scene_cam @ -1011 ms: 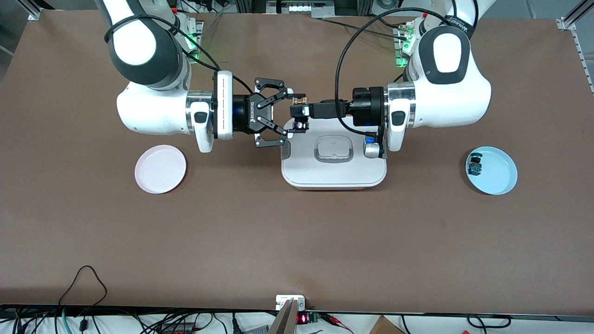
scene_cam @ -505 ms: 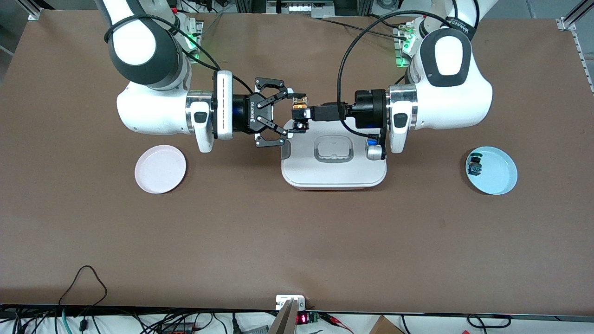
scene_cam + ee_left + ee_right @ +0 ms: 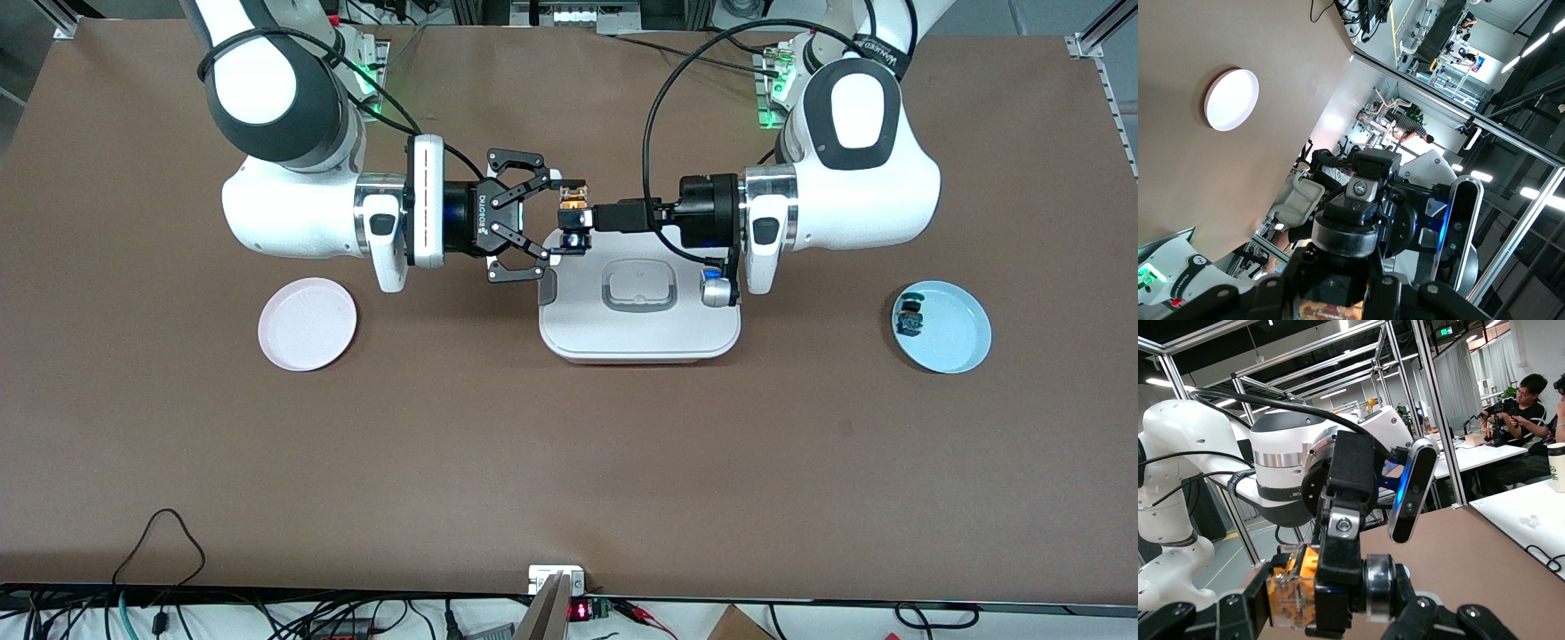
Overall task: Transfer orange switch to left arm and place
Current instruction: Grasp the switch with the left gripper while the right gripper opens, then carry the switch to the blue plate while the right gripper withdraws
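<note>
"ROBOTIQ" is printed on the right gripper, which is spread wide over the white box. The left gripper pinches the orange switch between those open fingers. A pink plate and a blue plate holding a blue-and-black part flank the box.

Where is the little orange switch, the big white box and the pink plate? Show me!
orange switch (image 3: 575,195), front view, on its orange body between the two claws.
white box (image 3: 640,336), front view, on the bare lid nearer the front camera.
pink plate (image 3: 308,324), front view, on its bare middle.
</note>
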Robot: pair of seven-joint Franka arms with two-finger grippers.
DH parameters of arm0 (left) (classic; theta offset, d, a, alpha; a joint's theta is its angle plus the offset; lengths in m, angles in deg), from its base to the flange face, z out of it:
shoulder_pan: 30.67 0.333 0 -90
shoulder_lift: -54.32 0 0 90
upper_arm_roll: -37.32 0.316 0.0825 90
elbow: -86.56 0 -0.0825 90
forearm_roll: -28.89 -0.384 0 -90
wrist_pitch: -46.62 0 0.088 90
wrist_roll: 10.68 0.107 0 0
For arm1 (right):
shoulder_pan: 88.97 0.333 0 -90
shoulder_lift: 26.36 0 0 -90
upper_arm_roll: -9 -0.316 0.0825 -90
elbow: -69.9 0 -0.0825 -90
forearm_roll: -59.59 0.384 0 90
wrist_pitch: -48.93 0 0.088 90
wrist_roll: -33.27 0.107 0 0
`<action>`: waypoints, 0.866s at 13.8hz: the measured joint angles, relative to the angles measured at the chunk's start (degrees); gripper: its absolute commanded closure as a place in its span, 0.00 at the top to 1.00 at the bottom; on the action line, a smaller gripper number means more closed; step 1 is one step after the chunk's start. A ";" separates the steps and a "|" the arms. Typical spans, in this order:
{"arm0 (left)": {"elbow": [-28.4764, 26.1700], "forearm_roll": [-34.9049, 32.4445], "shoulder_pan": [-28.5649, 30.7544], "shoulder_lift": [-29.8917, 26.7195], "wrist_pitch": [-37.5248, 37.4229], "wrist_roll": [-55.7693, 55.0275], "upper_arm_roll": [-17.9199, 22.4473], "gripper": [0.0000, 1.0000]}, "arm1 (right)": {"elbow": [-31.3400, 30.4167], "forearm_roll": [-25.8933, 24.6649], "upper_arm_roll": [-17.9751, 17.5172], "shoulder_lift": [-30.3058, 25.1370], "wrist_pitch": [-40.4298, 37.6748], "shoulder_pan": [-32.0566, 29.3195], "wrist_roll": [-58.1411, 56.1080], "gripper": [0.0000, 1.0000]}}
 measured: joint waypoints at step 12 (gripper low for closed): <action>-0.71 -5.71 14.74 -1.74 -18.10 0.44 0.63 0.00 | -0.41 0.45 2.04 -1.18 -0.04 -0.72 3.76 1.00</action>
